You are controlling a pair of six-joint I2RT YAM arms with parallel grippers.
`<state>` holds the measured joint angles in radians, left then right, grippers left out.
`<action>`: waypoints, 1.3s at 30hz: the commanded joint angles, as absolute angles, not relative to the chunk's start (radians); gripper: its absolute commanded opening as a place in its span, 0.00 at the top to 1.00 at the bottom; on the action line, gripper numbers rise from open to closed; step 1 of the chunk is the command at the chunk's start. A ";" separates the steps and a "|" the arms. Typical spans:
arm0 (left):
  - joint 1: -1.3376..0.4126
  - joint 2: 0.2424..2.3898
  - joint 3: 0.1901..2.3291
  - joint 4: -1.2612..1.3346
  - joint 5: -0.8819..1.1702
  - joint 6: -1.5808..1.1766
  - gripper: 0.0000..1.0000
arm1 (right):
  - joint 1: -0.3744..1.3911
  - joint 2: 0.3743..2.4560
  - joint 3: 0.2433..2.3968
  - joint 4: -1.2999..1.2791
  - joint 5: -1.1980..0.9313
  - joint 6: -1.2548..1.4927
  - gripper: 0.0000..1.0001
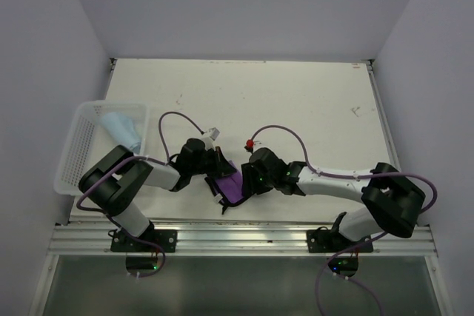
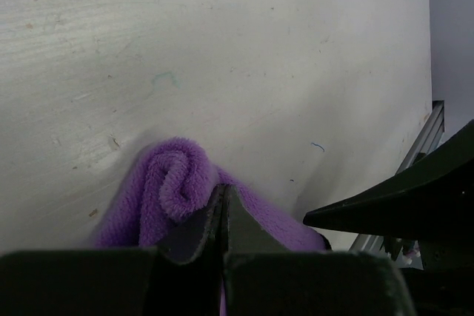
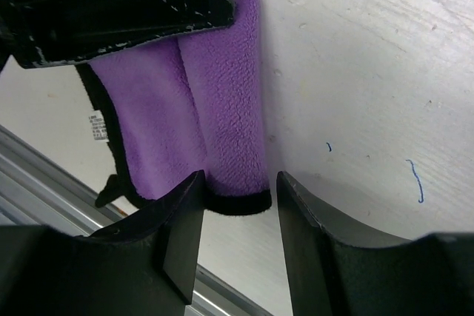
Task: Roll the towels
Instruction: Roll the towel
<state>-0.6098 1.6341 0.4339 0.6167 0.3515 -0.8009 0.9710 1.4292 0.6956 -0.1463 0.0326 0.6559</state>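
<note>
The dark towel lies purple face up near the table's front edge, between my two grippers. In the left wrist view its far part is curled into a tight roll. My left gripper is shut, its tips against that roll; whether cloth is pinched is unclear. My right gripper is open and straddles the black-hemmed end of the rolled fold, its fingers beside the cloth. A white tag shows at the hem. The light blue towel lies bunched in the basket.
The white mesh basket stands at the table's left edge, beside the left arm. An aluminium rail runs along the front edge, close to the towel. White walls close in the table on three sides.
</note>
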 commanded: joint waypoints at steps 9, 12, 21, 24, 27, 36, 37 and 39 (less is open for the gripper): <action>-0.606 1.644 0.419 0.456 0.273 -0.738 1.00 | 0.971 1.467 0.649 -0.063 0.014 0.638 0.78; -0.607 1.643 0.428 0.445 0.268 -0.733 1.00 | 0.971 1.463 0.637 -0.040 0.005 0.626 0.90; -0.604 1.654 0.498 0.387 0.255 -0.709 1.00 | 1.061 1.434 0.603 -0.028 0.154 0.581 1.00; -0.606 1.661 0.534 0.359 0.244 -0.698 1.00 | 1.138 1.446 0.630 -0.077 0.254 0.571 1.00; -0.606 1.664 0.557 0.345 0.239 -0.692 1.00 | 1.199 1.479 0.667 -0.126 0.380 0.571 1.00; -0.606 1.643 0.542 0.339 0.229 -0.701 1.00 | 1.336 1.611 0.822 -0.317 0.672 0.610 1.00; -0.606 1.643 0.540 0.337 0.227 -0.703 1.00 | 1.342 1.633 0.845 -0.342 0.684 0.614 1.00; -0.606 1.635 0.538 0.333 0.226 -0.703 1.00 | 1.365 1.658 0.867 -0.363 0.718 0.627 1.00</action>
<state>-0.6140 1.6367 0.5526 0.4099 0.3328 -0.7483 1.3334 1.6161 0.8288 -0.2337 0.6193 0.5945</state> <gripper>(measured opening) 0.007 0.059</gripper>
